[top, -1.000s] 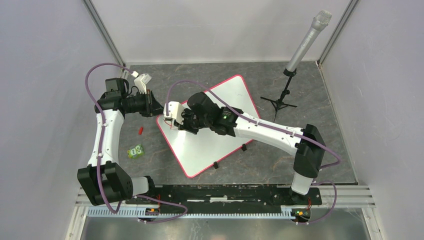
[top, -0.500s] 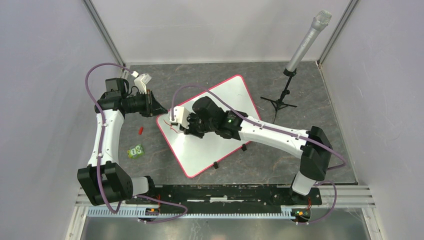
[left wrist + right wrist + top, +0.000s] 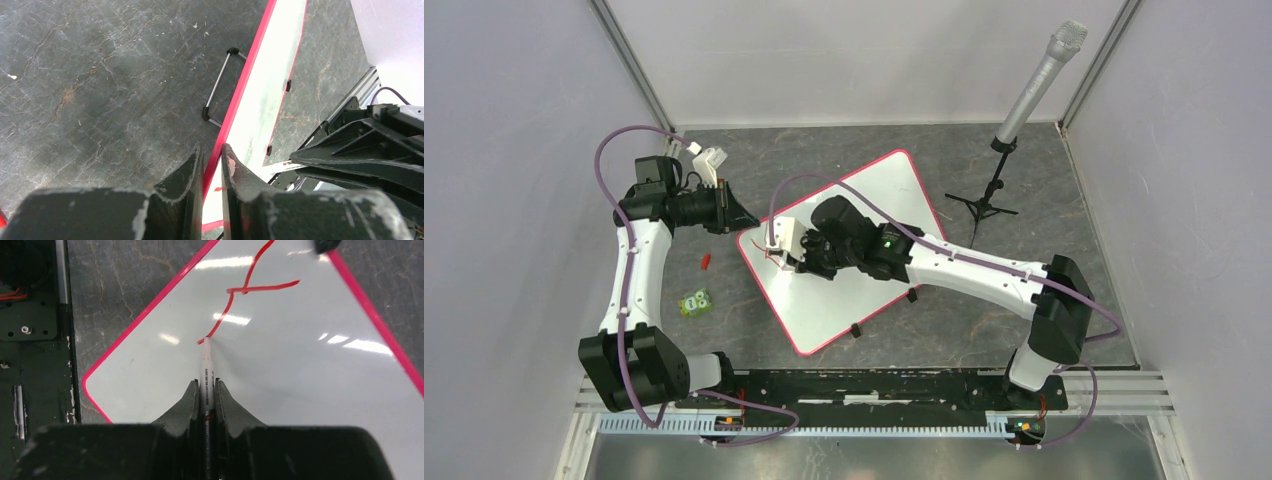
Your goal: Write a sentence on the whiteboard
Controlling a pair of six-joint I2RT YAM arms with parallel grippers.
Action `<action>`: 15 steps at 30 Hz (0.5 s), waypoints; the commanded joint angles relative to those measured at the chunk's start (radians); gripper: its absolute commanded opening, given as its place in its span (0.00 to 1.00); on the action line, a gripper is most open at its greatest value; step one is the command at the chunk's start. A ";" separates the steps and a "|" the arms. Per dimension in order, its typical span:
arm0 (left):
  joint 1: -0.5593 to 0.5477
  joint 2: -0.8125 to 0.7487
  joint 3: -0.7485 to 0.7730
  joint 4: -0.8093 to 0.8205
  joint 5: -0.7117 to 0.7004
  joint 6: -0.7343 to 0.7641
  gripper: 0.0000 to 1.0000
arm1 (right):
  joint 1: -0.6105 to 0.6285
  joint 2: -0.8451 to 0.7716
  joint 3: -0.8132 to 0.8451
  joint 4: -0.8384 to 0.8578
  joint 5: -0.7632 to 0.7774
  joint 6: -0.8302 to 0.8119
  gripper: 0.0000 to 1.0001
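The whiteboard (image 3: 829, 300) lies tilted on the table, white with a pink-red frame. My right gripper (image 3: 780, 243) is over its far left corner, shut on a white marker (image 3: 206, 371). The marker's tip touches the board (image 3: 300, 385) at the end of a red crossed stroke (image 3: 246, 289), the only writing of the sentence that shows; no words are readable. My left gripper (image 3: 742, 214) is at the board's left corner. In the left wrist view its jaws (image 3: 212, 151) are closed over the red frame (image 3: 246, 75).
Two black clips (image 3: 856, 330) sit on the board's near edge. A red cap (image 3: 706, 261) and a small green block (image 3: 694, 302) lie left of the board. A microphone on a stand (image 3: 1024, 95) is at the back right. A wire stand leg sticks out from under the board.
My right gripper has moved a little toward the near side with the marker, and the red stroke has grown. The left arm has not moved.
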 commanded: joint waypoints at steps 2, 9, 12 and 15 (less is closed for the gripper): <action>-0.018 -0.023 -0.010 0.003 0.003 0.017 0.02 | -0.029 -0.027 0.119 0.042 0.008 0.007 0.00; -0.019 -0.025 -0.007 0.003 0.003 0.013 0.02 | -0.035 0.017 0.147 0.041 0.013 0.006 0.00; -0.019 -0.025 -0.007 0.003 0.003 0.014 0.02 | -0.034 0.031 0.155 0.041 0.014 0.004 0.00; -0.019 -0.027 -0.009 0.003 0.001 0.014 0.03 | -0.034 0.043 0.163 0.041 0.015 0.003 0.00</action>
